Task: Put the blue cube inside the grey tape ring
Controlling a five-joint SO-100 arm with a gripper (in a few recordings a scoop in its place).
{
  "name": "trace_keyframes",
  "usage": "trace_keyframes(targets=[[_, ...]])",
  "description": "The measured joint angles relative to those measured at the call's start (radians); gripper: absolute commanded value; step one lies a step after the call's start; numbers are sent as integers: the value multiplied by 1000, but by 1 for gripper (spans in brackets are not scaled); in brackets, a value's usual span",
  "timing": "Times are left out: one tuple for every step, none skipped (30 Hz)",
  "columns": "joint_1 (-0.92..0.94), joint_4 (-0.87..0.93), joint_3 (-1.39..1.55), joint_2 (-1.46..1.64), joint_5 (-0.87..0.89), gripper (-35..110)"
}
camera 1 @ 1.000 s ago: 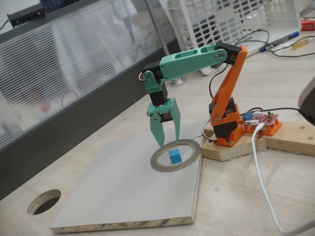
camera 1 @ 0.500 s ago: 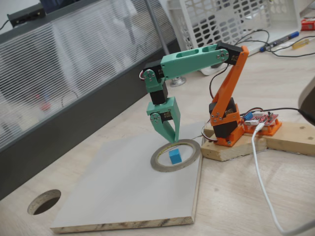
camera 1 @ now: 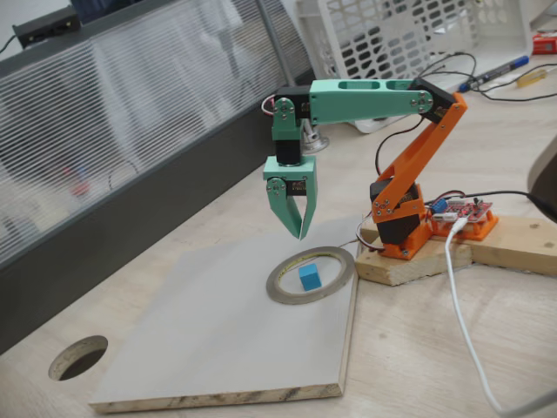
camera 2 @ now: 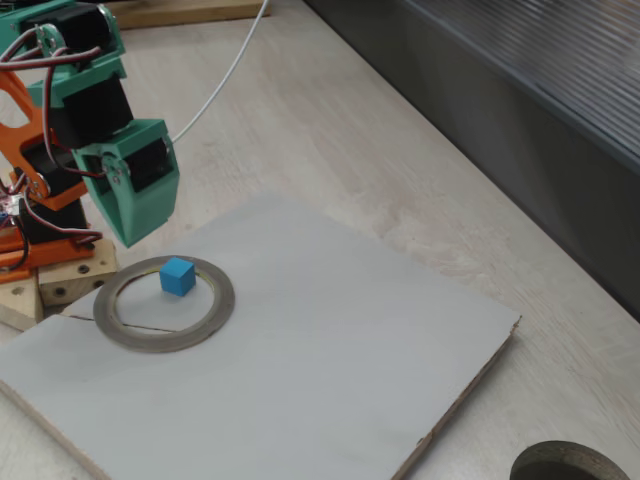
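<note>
1. my gripper (camera 1: 298, 233) hangs above the near-arm side of the grey tape ring (camera 1: 339, 266), fingers pointing down and drawn together to a narrow point. there is nothing between them, and it is clear of both the ring and the cube.
2. the blue cube (camera 1: 309, 277) sits flat on the grey board (camera 1: 200, 340), inside the ring's opening. in the other fixed view the cube (camera 2: 178, 276) lies toward the ring's far inner edge, close to the rim (camera 2: 215, 305) but apparently not on it.
3. the ring itself lies flat near the board's corner, just beside the wooden base (camera 1: 513, 239) that carries the arm.
4. from where i sit, i judge the placing done: cube inside, gripper empty and off it.
5. what is left, as i read it, is only to bring the arm away without dipping back toward the ring. a knock on the rim could shift the tape around the cube.
6. the round hole (camera 1: 78, 357) in the table is well apart and plays no part.
</note>
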Motion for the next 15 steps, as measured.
trace_keyframes(targets=[[0,0,0,6,0,-1],[5,0,0,6,0,-1],[3,0,0,6,0,-1],[5,0,0,6,0,-1],[5,12,0,6,0,-1],[3,34,0,6,0,-1],[5,58,0,6,0,0],[5,95,0,6,0,0],[5,135,0,6,0,0],[5,176,0,6,0,0],[5,218,0,6,0,0],[5,255,0,6,0,0],[5,275,0,12,0,0],[5,287,0,14,0,0],[3,290,0,14,0,0]])
